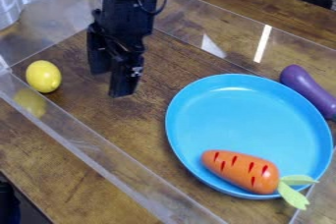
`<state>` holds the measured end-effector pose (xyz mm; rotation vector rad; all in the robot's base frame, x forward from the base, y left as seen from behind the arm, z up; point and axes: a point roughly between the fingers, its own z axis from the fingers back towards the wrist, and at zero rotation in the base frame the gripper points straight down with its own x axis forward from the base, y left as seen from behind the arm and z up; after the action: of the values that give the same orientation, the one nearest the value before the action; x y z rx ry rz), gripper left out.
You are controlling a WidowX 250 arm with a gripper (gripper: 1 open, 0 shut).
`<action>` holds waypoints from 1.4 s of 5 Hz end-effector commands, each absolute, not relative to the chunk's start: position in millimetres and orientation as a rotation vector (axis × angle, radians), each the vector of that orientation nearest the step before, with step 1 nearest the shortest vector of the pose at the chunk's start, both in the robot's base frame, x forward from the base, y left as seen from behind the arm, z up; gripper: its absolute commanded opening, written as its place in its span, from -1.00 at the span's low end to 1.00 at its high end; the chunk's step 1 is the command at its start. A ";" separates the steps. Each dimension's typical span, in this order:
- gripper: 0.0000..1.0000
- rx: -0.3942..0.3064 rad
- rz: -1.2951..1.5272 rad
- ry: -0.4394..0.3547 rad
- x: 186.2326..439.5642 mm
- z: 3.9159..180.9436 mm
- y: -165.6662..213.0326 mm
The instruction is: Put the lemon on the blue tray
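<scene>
The lemon (43, 76) is a small bright-yellow oval lying on the wooden table at the left. The blue tray (250, 120) is a wide round plate at the right, and an orange carrot (242, 170) lies on its near part. My black gripper (110, 71) points straight down between the two, a little right of the lemon and apart from it. Its two fingers (124, 76) stand apart with nothing between them, and their tips hang just above the table.
A purple eggplant (309, 87) lies past the tray's right rim. Low clear plastic walls (92, 154) run around the work area, along the left and near sides.
</scene>
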<state>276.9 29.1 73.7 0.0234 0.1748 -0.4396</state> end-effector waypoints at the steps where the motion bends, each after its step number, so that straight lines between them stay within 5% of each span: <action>1: 1.00 0.041 -0.476 0.138 286.9 87.2 37.6; 6: 1.00 0.057 -0.468 0.191 257.3 80.6 98.3; 7: 1.00 0.051 -0.478 0.176 257.2 64.3 102.0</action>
<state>255.7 95.6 57.1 0.0397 0.2042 -0.5013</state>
